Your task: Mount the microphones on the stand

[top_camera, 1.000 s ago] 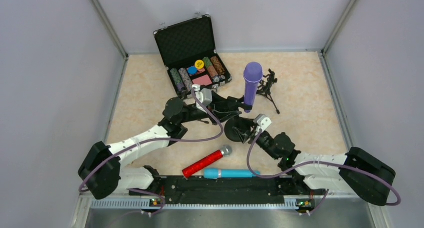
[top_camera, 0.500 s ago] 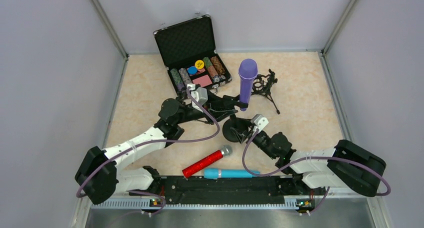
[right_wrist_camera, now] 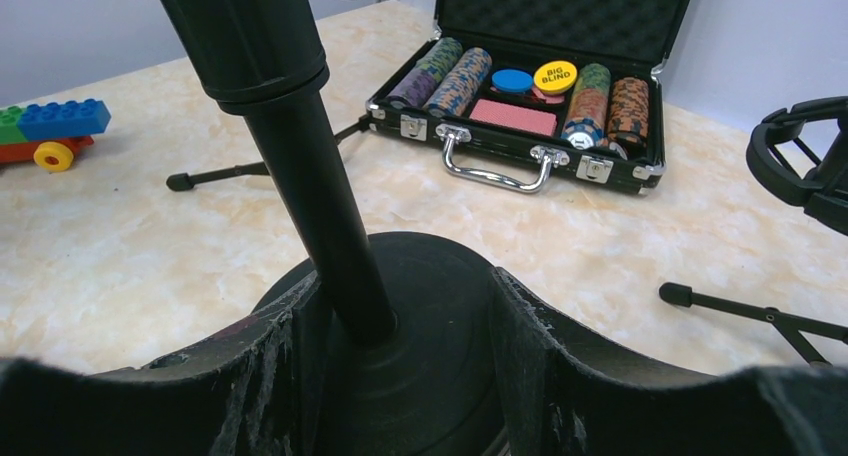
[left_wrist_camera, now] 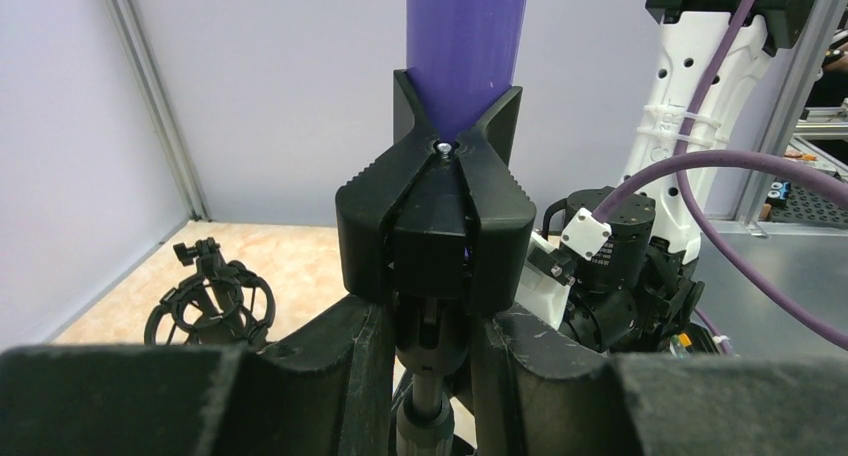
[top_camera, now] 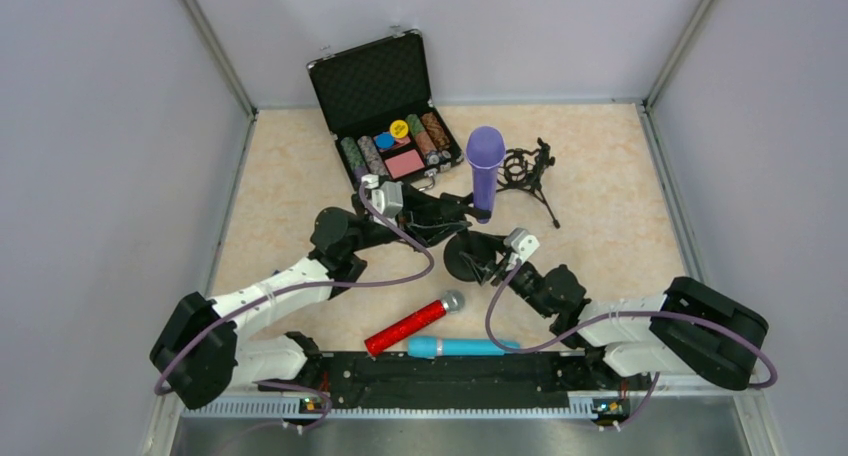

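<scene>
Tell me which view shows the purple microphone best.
Top external: the purple microphone shows whole, head to tail, upright on the stand. Left wrist shows only its lower shaft, wedged in the clip. Right wrist shows none of it, only the stand's pole and base.

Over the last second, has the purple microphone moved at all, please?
Yes. In the top view the purple microphone has shifted left, its head now closer to the open poker chip case, which has stayed put.

From above and behind, the top camera takes in the whole table. Both wrist cameras sit close against the stand, which all three share.
</scene>
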Action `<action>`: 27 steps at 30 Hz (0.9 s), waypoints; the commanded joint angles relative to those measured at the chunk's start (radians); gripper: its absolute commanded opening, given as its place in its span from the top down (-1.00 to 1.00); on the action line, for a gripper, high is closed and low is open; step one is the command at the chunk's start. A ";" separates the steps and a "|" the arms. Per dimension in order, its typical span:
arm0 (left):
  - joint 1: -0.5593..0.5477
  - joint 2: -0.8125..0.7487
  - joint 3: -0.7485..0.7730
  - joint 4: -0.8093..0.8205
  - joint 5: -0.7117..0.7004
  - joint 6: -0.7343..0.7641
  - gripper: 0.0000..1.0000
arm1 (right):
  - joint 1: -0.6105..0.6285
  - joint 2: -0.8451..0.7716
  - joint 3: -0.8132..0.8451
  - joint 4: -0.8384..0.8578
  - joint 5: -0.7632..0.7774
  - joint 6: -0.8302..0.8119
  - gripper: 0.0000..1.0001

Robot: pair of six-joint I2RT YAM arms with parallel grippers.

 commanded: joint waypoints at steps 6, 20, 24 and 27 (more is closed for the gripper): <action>0.011 -0.134 0.062 0.381 -0.001 -0.047 1.00 | -0.011 0.041 -0.034 -0.169 0.149 0.013 -0.10; 0.034 -0.257 0.066 0.129 -0.079 0.058 1.00 | 0.080 0.049 0.036 -0.322 0.424 -0.031 -0.14; 0.035 -0.225 0.075 0.153 -0.038 0.019 1.00 | 0.080 0.050 -0.006 -0.194 0.353 -0.035 -0.17; 0.035 -0.199 0.075 0.197 -0.022 -0.016 1.00 | 0.080 0.024 -0.012 -0.173 0.308 -0.028 -0.17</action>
